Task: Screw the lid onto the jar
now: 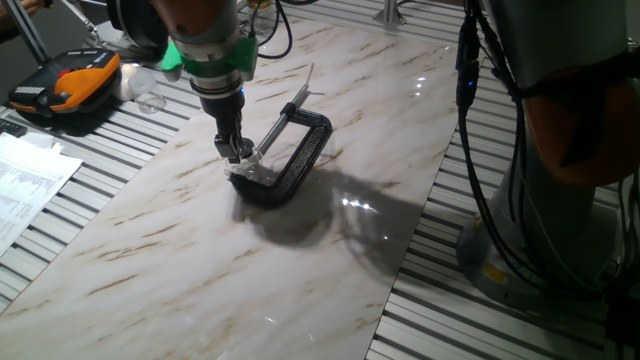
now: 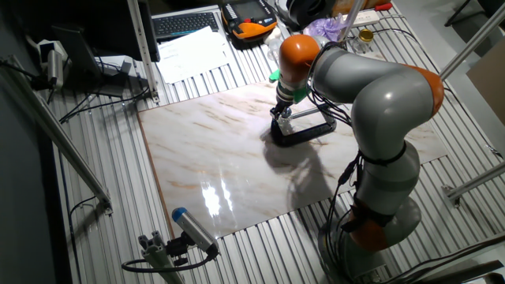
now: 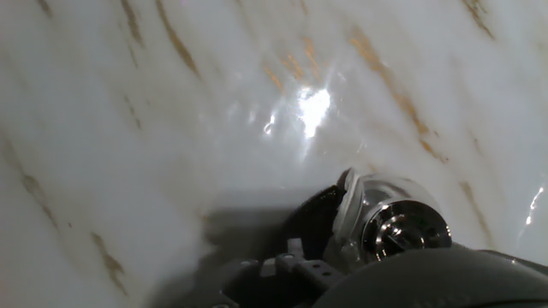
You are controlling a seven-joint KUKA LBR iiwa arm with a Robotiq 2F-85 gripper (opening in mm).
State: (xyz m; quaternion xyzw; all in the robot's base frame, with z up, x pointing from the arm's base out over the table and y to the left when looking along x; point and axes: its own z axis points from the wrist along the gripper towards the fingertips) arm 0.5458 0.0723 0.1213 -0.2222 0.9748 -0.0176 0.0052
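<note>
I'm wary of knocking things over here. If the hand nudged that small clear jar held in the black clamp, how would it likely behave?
The jar looks clear and thin-walled, so probably light and possibly breakable. It seems to sit inside the black clamp, so a nudge would likely meet resistance rather than send it rolling. Its glossy wall and the shiny lid suggest a slippery grip for the hand.

Gripper [image 1: 238, 152] fingertips mask the jar [image 3: 374, 198] in both fixed views, finger state unreadable; hand view shows lid [image 3: 404, 229] on jar, lower part hidden by dark blurred gripper body, clamp [image 1: 290, 160] mostly cut off there.
</note>
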